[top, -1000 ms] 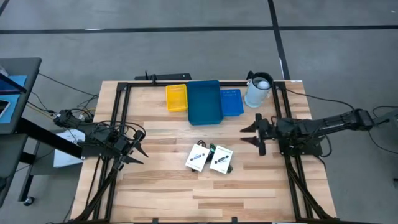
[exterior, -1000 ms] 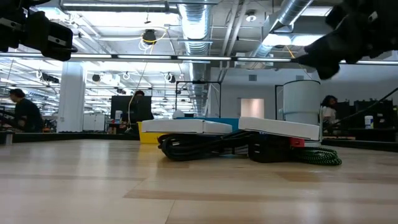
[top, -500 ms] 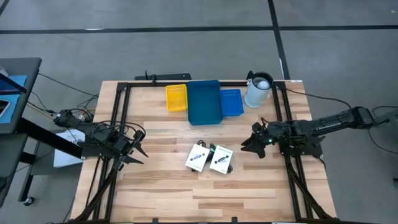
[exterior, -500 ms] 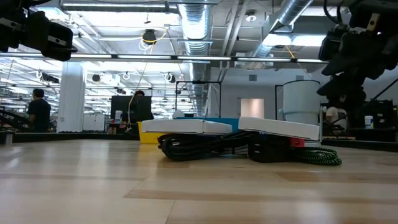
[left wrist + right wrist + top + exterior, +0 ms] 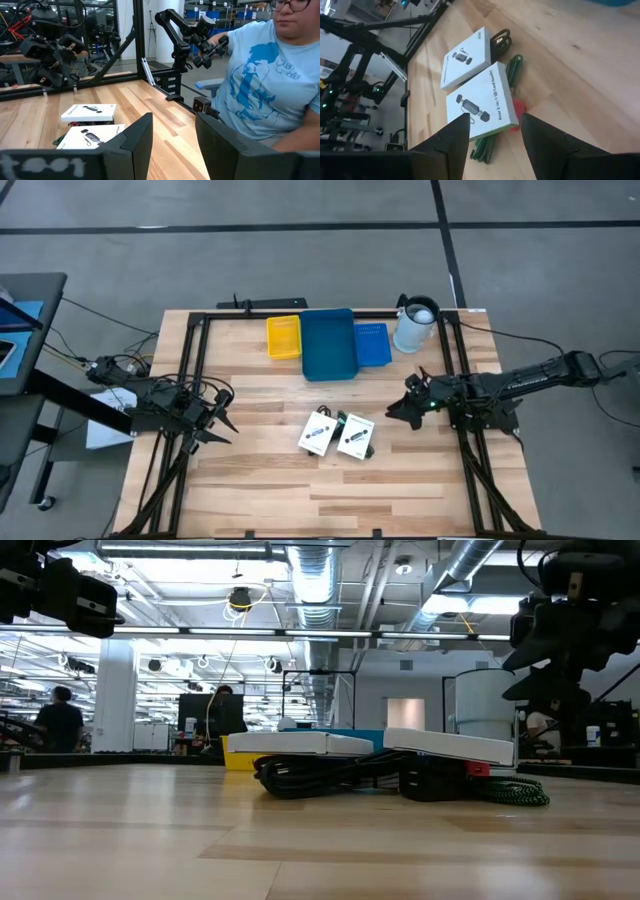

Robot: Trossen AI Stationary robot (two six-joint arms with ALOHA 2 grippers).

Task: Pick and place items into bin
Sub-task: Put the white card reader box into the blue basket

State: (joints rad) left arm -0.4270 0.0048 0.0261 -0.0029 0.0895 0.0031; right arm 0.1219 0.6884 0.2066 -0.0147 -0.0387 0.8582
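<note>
Two white card packages lie flat side by side near the table's middle (image 5: 317, 432) (image 5: 355, 436). In the right wrist view they show as the farther package (image 5: 467, 59) and the nearer package (image 5: 482, 102). Beneath and beside them sit a black coiled cord (image 5: 500, 39), a green braided cord (image 5: 512, 67) and a red piece (image 5: 518, 107). My right gripper (image 5: 395, 408) (image 5: 495, 132) hovers open to the right of the packages, tipped toward them, touching nothing. My left gripper (image 5: 222, 423) (image 5: 175, 142) waits open near the table's left side.
At the far edge stand a yellow bin (image 5: 284, 337), a large blue bin (image 5: 328, 343) and a small blue tray (image 5: 373, 343), with a white cup (image 5: 415, 326) to their right. A person in a blue T-shirt (image 5: 260, 85) sits beyond the table's near edge.
My right gripper has moved a little toward the packages and down, and has tipped and turned so its fingers point at them. The packages and my left arm have stayed still.
</note>
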